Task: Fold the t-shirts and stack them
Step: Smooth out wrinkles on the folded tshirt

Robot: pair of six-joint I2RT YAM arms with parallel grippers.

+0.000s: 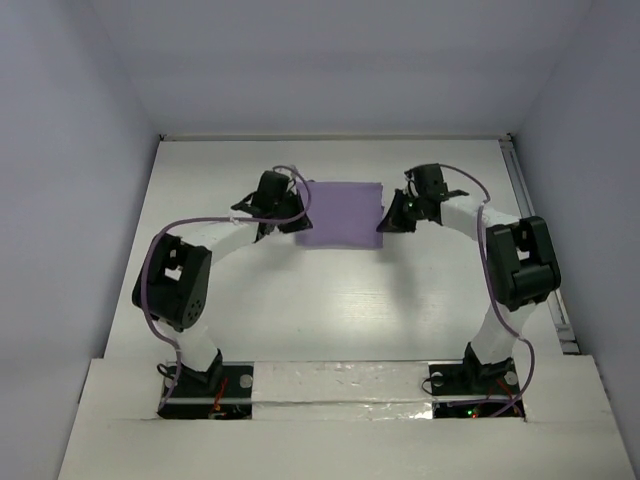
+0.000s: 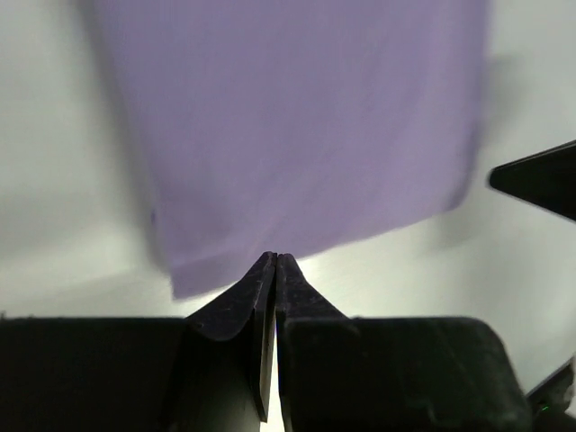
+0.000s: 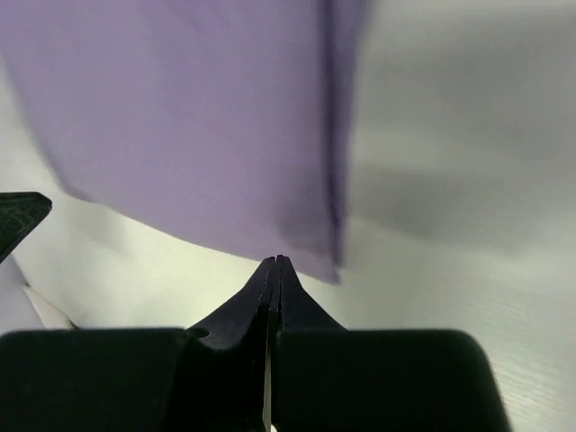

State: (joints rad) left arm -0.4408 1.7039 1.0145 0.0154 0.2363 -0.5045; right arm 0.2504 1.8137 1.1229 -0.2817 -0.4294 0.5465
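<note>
A lavender-purple t-shirt [image 1: 340, 212] lies folded into a flat rectangle at the far middle of the white table. My left gripper [image 1: 293, 218] is at its left edge and my right gripper [image 1: 386, 219] at its right edge. In the left wrist view the shirt [image 2: 297, 126] fills the upper frame and looks blurred. The left gripper [image 2: 274, 258] is shut, its tips just at the shirt's near edge with no cloth seen between them. In the right wrist view the shirt [image 3: 189, 117] is also blurred. The right gripper [image 3: 277, 261] is shut just short of the shirt's corner.
The white table [image 1: 340, 300] is walled by pale panels on the left, back and right. A metal rail [image 1: 522, 200] runs along its right edge. A raised white board [image 1: 340, 385] spans the near edge between the arm bases.
</note>
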